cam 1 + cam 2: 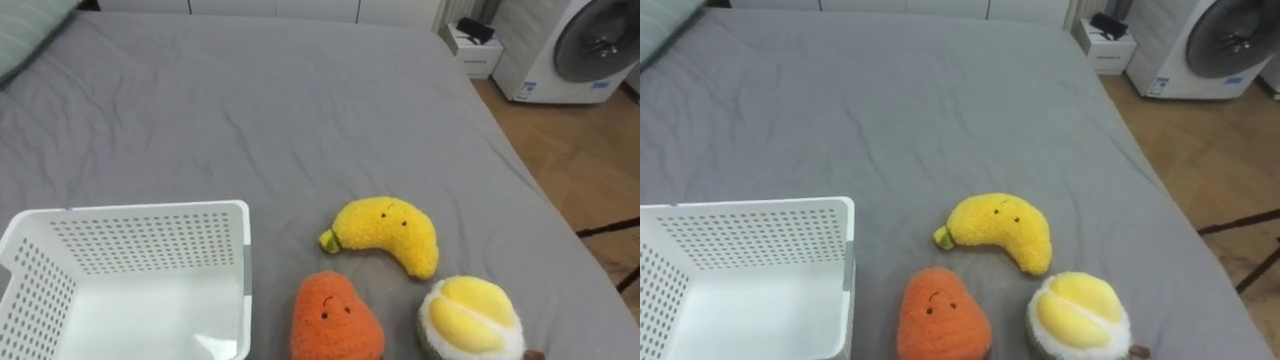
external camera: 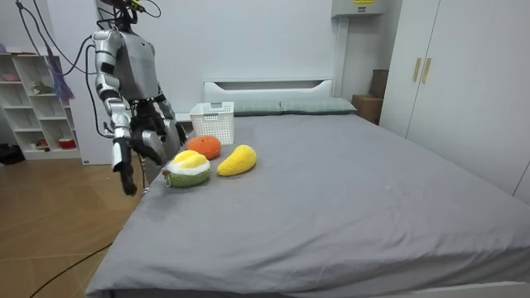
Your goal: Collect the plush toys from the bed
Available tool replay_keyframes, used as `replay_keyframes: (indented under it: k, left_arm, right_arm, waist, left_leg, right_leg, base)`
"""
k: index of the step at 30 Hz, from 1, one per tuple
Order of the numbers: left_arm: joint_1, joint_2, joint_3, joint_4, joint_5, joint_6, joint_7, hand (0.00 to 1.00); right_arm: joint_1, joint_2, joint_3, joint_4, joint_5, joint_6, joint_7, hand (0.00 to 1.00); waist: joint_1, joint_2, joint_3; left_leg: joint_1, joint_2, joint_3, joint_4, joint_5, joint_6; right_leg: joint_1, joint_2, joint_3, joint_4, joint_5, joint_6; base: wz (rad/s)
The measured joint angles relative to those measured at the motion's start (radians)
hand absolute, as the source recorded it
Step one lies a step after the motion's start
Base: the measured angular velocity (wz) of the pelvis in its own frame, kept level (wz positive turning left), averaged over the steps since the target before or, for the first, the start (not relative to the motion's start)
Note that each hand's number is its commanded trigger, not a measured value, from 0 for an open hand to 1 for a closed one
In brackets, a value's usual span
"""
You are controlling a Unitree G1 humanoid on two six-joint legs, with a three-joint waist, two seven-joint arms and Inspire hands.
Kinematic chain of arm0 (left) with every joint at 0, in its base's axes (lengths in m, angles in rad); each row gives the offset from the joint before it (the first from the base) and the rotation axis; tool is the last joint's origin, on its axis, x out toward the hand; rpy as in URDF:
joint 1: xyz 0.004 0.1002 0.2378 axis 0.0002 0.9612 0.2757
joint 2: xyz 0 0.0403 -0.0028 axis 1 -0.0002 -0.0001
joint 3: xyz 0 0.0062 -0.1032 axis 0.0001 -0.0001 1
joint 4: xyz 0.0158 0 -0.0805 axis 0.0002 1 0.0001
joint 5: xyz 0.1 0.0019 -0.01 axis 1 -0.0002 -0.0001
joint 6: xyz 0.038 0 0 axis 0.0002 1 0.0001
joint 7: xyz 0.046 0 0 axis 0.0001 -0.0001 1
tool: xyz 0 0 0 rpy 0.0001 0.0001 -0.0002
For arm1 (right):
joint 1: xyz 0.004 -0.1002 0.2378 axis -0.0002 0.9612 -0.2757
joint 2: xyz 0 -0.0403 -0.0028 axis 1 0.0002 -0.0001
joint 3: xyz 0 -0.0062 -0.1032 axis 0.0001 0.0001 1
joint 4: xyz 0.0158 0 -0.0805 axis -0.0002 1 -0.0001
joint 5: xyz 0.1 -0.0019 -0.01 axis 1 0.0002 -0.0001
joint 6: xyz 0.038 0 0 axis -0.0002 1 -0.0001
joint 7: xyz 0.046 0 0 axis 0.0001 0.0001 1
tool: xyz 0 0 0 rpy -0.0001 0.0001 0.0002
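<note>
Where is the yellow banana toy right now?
In the left eye view, the banana toy lies on the grey bed right of the white basket, just beyond the orange toy and the yellow-and-white plush.

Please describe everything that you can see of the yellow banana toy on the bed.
The yellow banana toy is plush, fuzzy and curved, with a small face of dark dots and a greenish stem tip at its left end. It lies flat on the grey bed cover, right of the white basket and beyond the orange toy, apart from both.
</note>
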Motion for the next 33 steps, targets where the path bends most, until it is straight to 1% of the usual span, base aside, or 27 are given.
replay_keyframes:
  k: [1,2,4,5,6,8,12,14,16,18,19,21,23,27,29,31,32,33]
  left_arm:
    - [0.001,0.000,0.000,0.000,0.000,-0.003,0.001,0.00]
    - [0.003,-0.001,-0.001,0.000,0.001,-0.010,0.004,0.00]
    - [0.008,-0.002,-0.001,-0.001,0.001,-0.023,0.006,0.00]
    - [0.014,-0.002,-0.001,-0.001,0.001,-0.028,0.007,0.00]
    - [0.013,-0.002,-0.001,-0.005,0.001,-0.029,0.007,0.00]
    - [0.023,-0.003,-0.004,-0.020,0.000,-0.030,0.007,0.00]
    - [0.062,-0.013,-0.004,-0.072,0.001,-0.031,0.007,0.00]
    - [0.070,-0.014,-0.005,-0.084,0.001,-0.031,0.009,0.00]
    - [0.071,-0.015,-0.019,-0.091,0.001,-0.031,0.018,0.00]
    - [0.072,-0.026,-0.025,-0.094,0.001,-0.030,0.035,0.00]
    - [0.071,-0.029,-0.025,-0.094,0.001,-0.030,0.036,0.00]
    - [0.071,-0.038,-0.046,-0.094,0.000,-0.030,0.041,0.00]
    - [0.072,-0.041,-0.068,-0.094,0.000,-0.030,0.045,0.00]
    - [0.072,-0.046,-0.087,-0.098,0.001,-0.028,0.045,0.00]
    - [0.070,-0.046,-0.090,-0.100,0.002,-0.027,0.045,0.00]
    - [0.070,-0.046,-0.088,-0.103,0.003,-0.026,0.045,0.00]
    - [0.069,-0.045,-0.088,-0.106,0.002,-0.025,0.045,0.00]
    - [0.066,-0.045,-0.089,-0.110,0.002,-0.024,0.045,0.00]
  right_arm:
    - [-0.007,0.000,0.001,-0.031,0.001,-0.009,-0.003,0.00]
    - [-0.012,0.003,0.001,-0.097,-0.011,-0.019,-0.016,0.00]
    - [-0.010,0.012,0.003,-0.205,-0.033,-0.028,-0.036,0.00]
    - [-0.010,0.012,0.010,-0.269,-0.034,-0.035,-0.048,0.00]
    - [-0.010,0.012,0.018,-0.315,-0.034,-0.049,-0.062,0.00]
    - [-0.011,0.013,0.050,-0.378,-0.043,-0.062,-0.073,0.00]
    - [-0.003,0.043,0.103,-0.497,-0.114,-0.067,-0.064,0.00]
    - [-0.002,0.048,0.122,-0.513,-0.132,-0.067,-0.059,0.00]
    - [-0.003,0.052,0.138,-0.529,-0.153,-0.067,-0.052,0.00]
    - [-0.003,0.052,0.163,-0.547,-0.183,-0.067,-0.026,0.00]
    - [-0.003,0.052,0.168,-0.549,-0.183,-0.067,-0.019,0.00]
    - [-0.003,0.054,0.208,-0.555,-0.234,-0.067,-0.009,0.00]
    - [-0.003,0.055,0.245,-0.555,-0.270,-0.066,0.000,0.00]
    - [-0.002,0.061,0.320,-0.550,-0.348,-0.066,0.036,0.00]
    - [-0.001,0.066,0.352,-0.536,-0.418,-0.064,0.076,0.00]
    - [-0.001,0.074,0.357,-0.510,-0.474,-0.064,0.113,0.00]
    - [-0.001,0.076,0.361,-0.487,-0.506,-0.063,0.133,0.00]
    - [0.000,0.076,0.367,-0.457,-0.524,-0.057,0.149,0.00]
  waist:
    - [0.000,0.000,0.0000]
    - [0.002,0.000,0.0000]
    - [0.014,0.000,-0.0001]
    - [0.020,0.002,0.0011]
    - [0.026,0.002,0.0012]
    - [0.029,0.002,0.0010]
    - [0.030,0.008,0.0013]
    - [0.028,0.010,0.0009]
    - [0.036,0.014,-0.0008]
    - [0.047,0.020,-0.0022]
    - [0.049,0.022,-0.0016]
    - [0.053,0.027,-0.0020]
    - [0.057,0.029,-0.0033]
    - [0.068,0.030,-0.0041]
    - [0.077,0.029,-0.0045]
    - [0.082,0.027,-0.0043]
    - [0.082,0.025,-0.0029]
    - [0.082,0.022,-0.0035]
  left_leg:
    - [-0.002,0.001,0.001,0.000,0.001,-0.001]
    - [-0.003,0.002,0.006,-0.001,0.002,-0.002]
    - [-0.003,0.004,0.006,-0.003,0.002,-0.003]
    - [-0.004,0.004,0.005,-0.004,0.002,-0.003]
    - [-0.004,0.004,0.001,-0.004,0.002,-0.003]
    - [-0.003,0.004,-0.004,-0.005,0.002,-0.003]
    - [-0.003,0.004,-0.006,-0.004,0.002,-0.003]
    - [-0.005,0.003,-0.014,-0.002,0.002,-0.003]
    - [-0.006,0.003,-0.016,0.000,0.002,-0.003]
    - [-0.006,0.003,-0.016,-0.001,0.002,-0.003]
    - [-0.007,0.003,-0.016,-0.001,0.002,-0.003]
    - [-0.007,0.003,-0.018,-0.001,0.002,-0.003]
    - [-0.006,0.003,-0.018,-0.002,0.002,-0.003]
    - [-0.007,0.003,-0.020,-0.001,0.002,-0.003]
    - [-0.006,0.003,-0.022,-0.001,0.002,-0.003]
    - [-0.004,0.003,-0.025,0.000,0.002,-0.003]
    - [-0.003,0.002,-0.031,0.003,0.002,-0.003]
    - [-0.002,0.001,-0.037,0.004,0.002,-0.003]
  right_leg:
    - [-0.002,0.001,0.000,-0.001,0.001,-0.001]
    - [-0.002,0.002,-0.001,-0.002,0.001,-0.001]
    - [0.001,0.004,-0.002,-0.002,0.002,-0.002]
    - [0.002,0.004,-0.003,-0.003,0.002,-0.002]
    - [0.003,0.004,-0.005,-0.003,0.002,-0.002]
    - [0.005,0.003,-0.008,-0.003,0.002,-0.002]
    - [0.009,0.002,-0.013,-0.003,0.002,-0.002]
    - [0.013,0.001,-0.021,-0.003,0.002,-0.002]
    - [0.011,0.000,-0.024,-0.003,0.002,-0.002]
    - [0.011,0.001,-0.024,-0.003,0.002,-0.002]
    - [0.013,0.001,-0.024,-0.003,0.002,-0.002]
    - [0.015,0.001,-0.025,-0.003,0.002,-0.002]
    - [0.016,0.001,-0.026,-0.003,0.002,-0.002]
    - [0.017,0.000,-0.032,-0.003,0.002,-0.002]
    - [0.019,0.000,-0.032,-0.003,0.002,-0.002]
    - [0.022,0.000,-0.036,-0.004,0.002,-0.002]
    - [0.028,-0.001,-0.045,-0.004,0.002,-0.002]
    - [0.032,-0.002,-0.050,-0.006,0.002,-0.002]
  base:
    - [-0.05]
    - [0.00]
    - [0.00]
    - [0.00]
    - [0.04]
    - [0.05]
    - [0.01]
    - [0.08]
    - [0.03]
    - [0.00]
    - [0.00]
    - [0.00]
    - [0.00]
    - [0.00]
    - [0.02]
    - [0.07]
    - [0.14]
    - [0.15]
